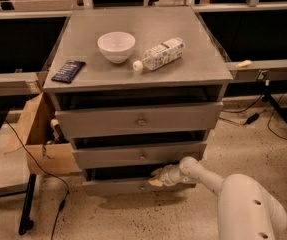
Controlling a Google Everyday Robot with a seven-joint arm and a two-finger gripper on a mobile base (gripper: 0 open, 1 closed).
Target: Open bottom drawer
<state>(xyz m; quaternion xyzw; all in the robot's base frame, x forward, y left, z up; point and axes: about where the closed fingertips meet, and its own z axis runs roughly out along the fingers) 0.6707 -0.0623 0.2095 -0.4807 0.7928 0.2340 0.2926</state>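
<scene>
The grey cabinet (133,120) has three drawers. The bottom drawer (113,187) is the lowest grey front, with a small brass knob (142,187). A dark gap shows above its top edge. My white arm (210,176) reaches in from the lower right. Its gripper (156,177) sits at the top edge of the bottom drawer front, just right of and above the knob. The middle drawer (138,155) and the top drawer (138,120) also stand slightly out, with dark gaps above them.
On the cabinet top lie a white bowl (116,46), a plastic bottle on its side (160,54) and a dark flat packet (68,71). An open cardboard box (38,136) stands against the cabinet's left side. Cables (38,166) and table legs cross the speckled floor on both sides.
</scene>
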